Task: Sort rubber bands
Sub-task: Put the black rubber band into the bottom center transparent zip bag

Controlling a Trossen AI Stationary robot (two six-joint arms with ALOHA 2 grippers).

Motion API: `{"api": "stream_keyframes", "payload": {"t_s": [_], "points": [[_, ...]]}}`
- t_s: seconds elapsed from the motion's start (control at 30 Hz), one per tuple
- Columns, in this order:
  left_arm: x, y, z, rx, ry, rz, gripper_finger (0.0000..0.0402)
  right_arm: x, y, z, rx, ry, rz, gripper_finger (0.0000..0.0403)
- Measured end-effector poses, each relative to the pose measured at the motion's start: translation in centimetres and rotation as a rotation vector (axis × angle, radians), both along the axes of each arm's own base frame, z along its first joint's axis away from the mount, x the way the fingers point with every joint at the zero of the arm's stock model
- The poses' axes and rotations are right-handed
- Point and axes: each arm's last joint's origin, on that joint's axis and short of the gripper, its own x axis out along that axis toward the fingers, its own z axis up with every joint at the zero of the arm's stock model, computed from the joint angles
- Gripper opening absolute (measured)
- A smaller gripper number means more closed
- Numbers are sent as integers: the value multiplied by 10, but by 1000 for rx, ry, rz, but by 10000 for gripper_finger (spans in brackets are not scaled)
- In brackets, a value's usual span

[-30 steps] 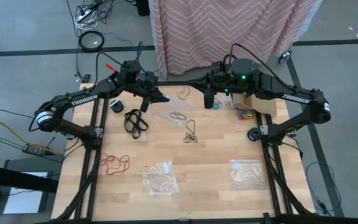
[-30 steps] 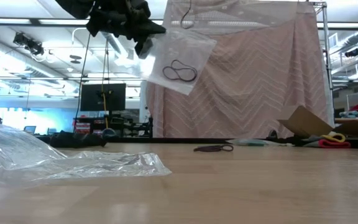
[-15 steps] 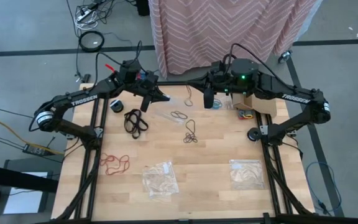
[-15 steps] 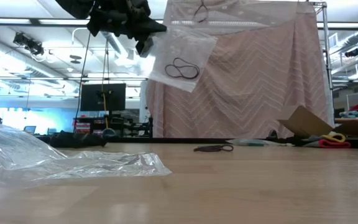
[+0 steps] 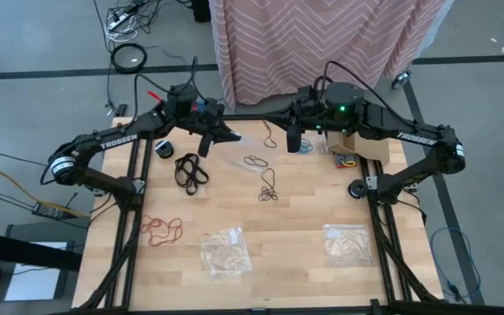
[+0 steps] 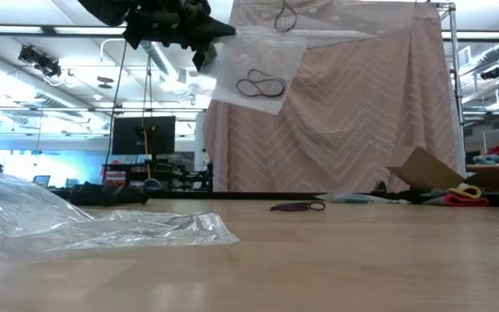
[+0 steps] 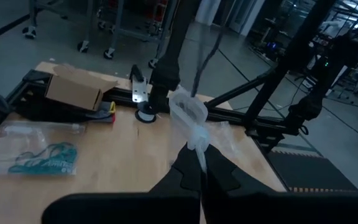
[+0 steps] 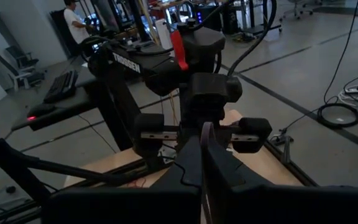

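On the left, my left gripper (image 5: 226, 135) is raised over the far part of the surface (image 5: 304, 219), its jaws fully closed on the top edge of a clear plastic bag (image 6: 256, 74) that hangs from them with a dark rubber band (image 6: 261, 86) lying inside; the left wrist view shows the bag (image 7: 190, 118) bunched where the jaws pinch it. Just to its right, my right gripper (image 5: 292, 140) is also lifted, jaws closed on a single dark band (image 5: 269, 136) that dangles toward the bag, its long axis roughly vertical in the low view. The relation that matters, in my judgement, is that this band hangs just beside and slightly above the bag's mouth, so the right arm is the one to carry it in. Both arms reach inward from the left and right sides, wrists facing each other. The remaining bands lie on the surface: a black cluster (image 5: 191, 171) on the left, red bands (image 5: 161, 229) near the front left, and a dark cluster (image 5: 269, 187) at centre.
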Motion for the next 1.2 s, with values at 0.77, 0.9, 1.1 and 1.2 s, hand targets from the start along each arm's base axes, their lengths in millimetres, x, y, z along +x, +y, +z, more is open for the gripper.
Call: {"api": "stream_keyframes", "payload": {"t_s": [0.77, 0.9, 1.1, 1.2], "points": [[2, 0, 15, -29, -117, -21, 0, -1, 0, -18, 61, 137, -4, 0], [2, 0, 16, -29, -121, -21, 0, 1, 1, -29, 102, 170, 7, 0], [2, 0, 16, -30, -121, -21, 0, 3, 0, -46, 147, 213, -7, 1], [2, 0, 16, -30, -120, -21, 0, 4, 0, -45, 132, 209, -3, 16]]}}
